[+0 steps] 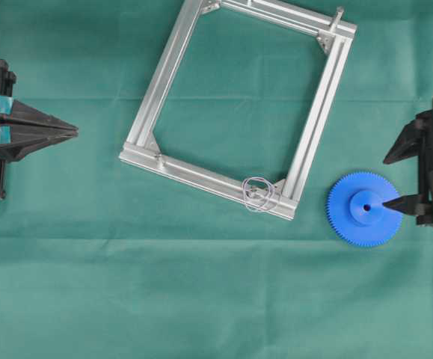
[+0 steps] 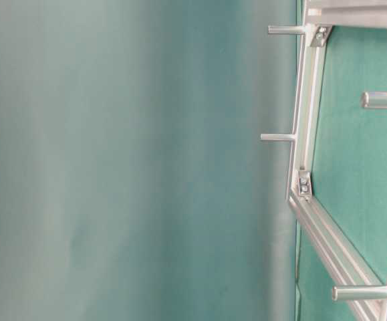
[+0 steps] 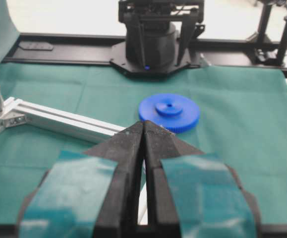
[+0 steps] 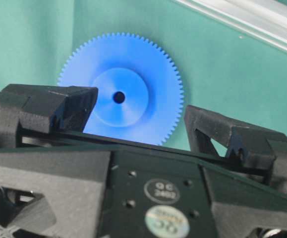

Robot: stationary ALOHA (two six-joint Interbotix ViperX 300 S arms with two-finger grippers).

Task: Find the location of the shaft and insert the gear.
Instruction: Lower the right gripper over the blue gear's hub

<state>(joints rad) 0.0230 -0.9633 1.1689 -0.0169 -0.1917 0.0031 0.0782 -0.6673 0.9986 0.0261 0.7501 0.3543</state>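
My right gripper [image 1: 397,176] stands spread wide with nothing between its fingers, one fingertip over the hub of the blue gear [image 1: 365,209], the other well clear of its rim. The gear lies flat on the green cloth [image 1: 201,292], just beside the near right corner of the aluminium frame [image 1: 317,127]. At that corner, the shaft [image 1: 257,194] stands ringed by thin grey wire loops; a bare pin [image 1: 338,16] stands at the far corner. My left gripper [image 1: 72,132] is pressed shut, empty, well away at the left.
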